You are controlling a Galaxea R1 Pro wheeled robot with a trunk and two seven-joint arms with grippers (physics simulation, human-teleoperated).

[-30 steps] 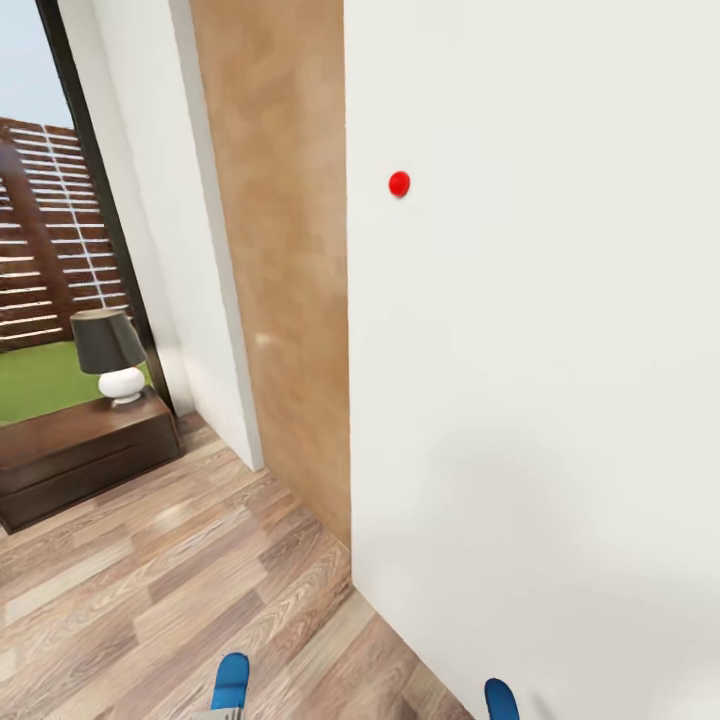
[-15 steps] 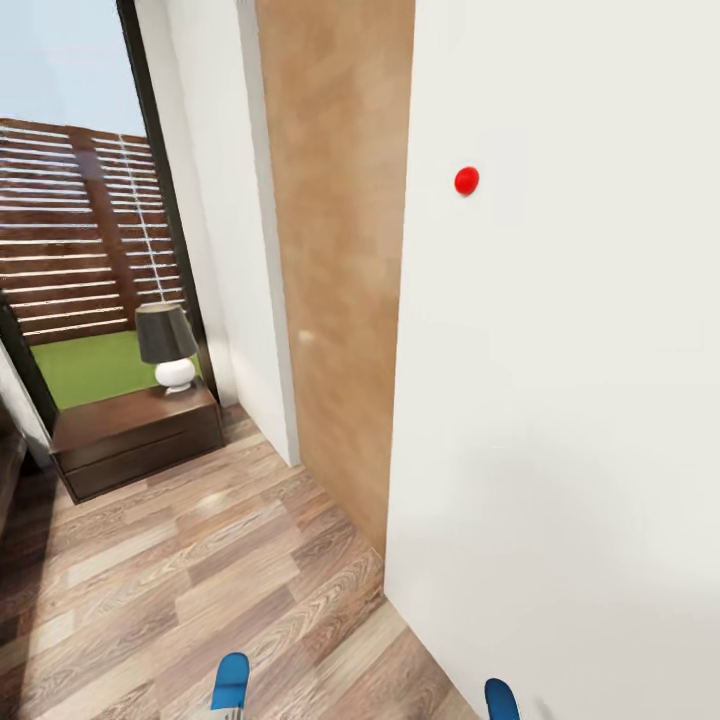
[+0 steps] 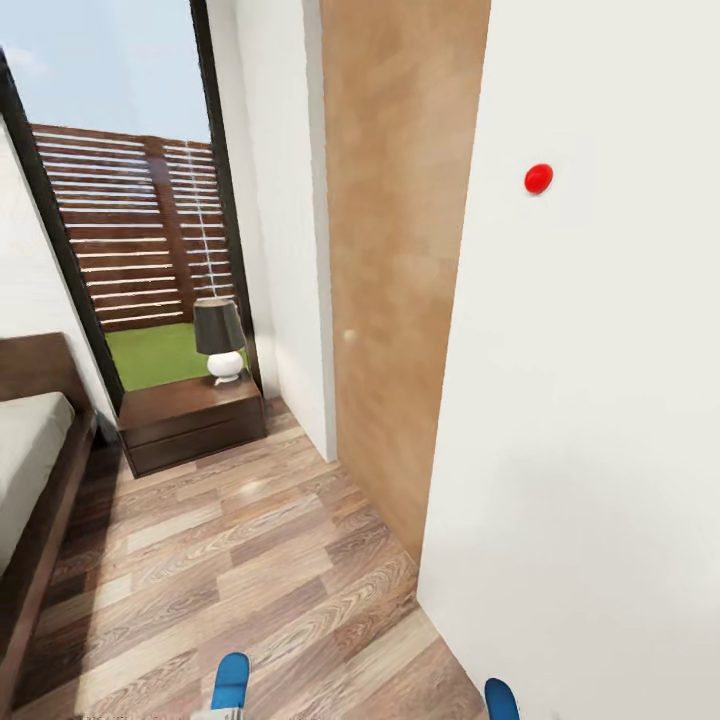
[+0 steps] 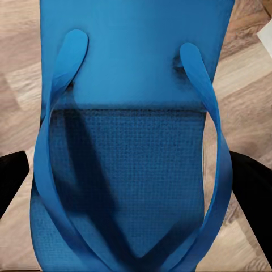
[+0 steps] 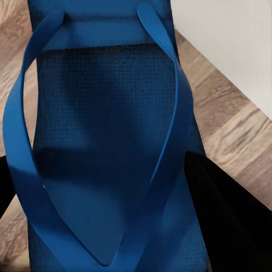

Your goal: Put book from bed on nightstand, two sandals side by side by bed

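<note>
At the left edge of the head view stands the bed (image 3: 25, 470), with its pale mattress and dark wooden frame. Just beside its head end is the nightstand (image 3: 190, 425), a low dark cabinet. A lamp (image 3: 222, 340) with a dark shade and a white base stands on its top, near the back edge. Behind it is a tall window (image 3: 130, 190) with a slatted fence and grass outside. The wood-plank floor (image 3: 250, 560) runs to a white wall (image 3: 600, 400), which carries a small red dot (image 3: 538, 178).

The left gripper (image 4: 133, 187) is closed on the left sandal (image 4: 133, 113); black fingers (image 4: 11, 175) touch both sides of the blue sole. Its tip shows low in the head view. The right gripper (image 5: 113, 198) grips the right sandal (image 5: 102, 130) in the same way, close to the wall.
</note>
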